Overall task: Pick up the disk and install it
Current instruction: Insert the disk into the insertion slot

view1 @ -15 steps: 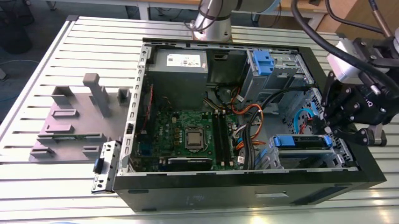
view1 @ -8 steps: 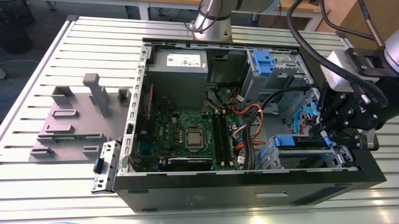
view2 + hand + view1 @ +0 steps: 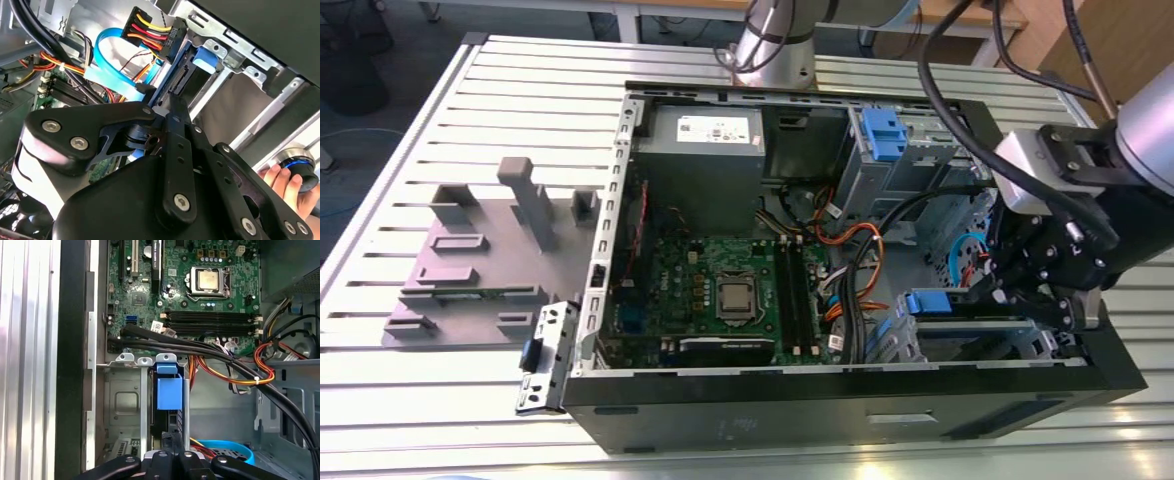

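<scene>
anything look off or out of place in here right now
A loose metal bracket with a blue tab sits on the table against the case at its outer wall, at the exterior view's left, seemingly detached. Also, in the second wrist view, a person's hand rests on a blue-ringed knob outside the case.

The exterior view looks steeply down from well off on the open computer case lying on the slatted table, with the hand over the case's corner. The first wrist view rides just behind the hand, facing past it into the drive cage, with the motherboard beyond. The second wrist view sits tight against the hand's black links, facing along them. All three share cage and motherboard.
</scene>
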Robot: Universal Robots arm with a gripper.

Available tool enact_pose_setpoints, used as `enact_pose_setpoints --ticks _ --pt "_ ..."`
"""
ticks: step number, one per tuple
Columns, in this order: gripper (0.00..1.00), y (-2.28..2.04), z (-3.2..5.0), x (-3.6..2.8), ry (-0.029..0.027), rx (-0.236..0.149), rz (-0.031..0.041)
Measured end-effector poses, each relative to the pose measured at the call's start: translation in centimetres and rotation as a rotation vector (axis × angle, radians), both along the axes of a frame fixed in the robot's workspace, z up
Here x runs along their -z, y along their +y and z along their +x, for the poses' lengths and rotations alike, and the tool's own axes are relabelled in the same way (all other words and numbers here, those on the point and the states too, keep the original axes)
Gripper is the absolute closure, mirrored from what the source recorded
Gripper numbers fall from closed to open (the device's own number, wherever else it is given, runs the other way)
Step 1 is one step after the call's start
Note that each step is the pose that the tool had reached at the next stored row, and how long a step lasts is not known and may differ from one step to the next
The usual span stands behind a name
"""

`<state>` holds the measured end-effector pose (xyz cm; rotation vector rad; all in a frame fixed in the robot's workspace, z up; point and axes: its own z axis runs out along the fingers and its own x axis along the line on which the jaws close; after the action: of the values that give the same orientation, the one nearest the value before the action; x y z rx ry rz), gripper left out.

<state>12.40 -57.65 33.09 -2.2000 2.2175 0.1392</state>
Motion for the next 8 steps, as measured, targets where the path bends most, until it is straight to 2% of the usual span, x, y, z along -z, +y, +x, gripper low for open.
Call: enact_pose_setpoints --ticks 4,8 --pt "0.89 0.00 -0.03 0.72 -0.0001 0.000 -0.0003" --pt "0.89 0.00 -0.04 1.16 0.0001 0.000 -0.0024"
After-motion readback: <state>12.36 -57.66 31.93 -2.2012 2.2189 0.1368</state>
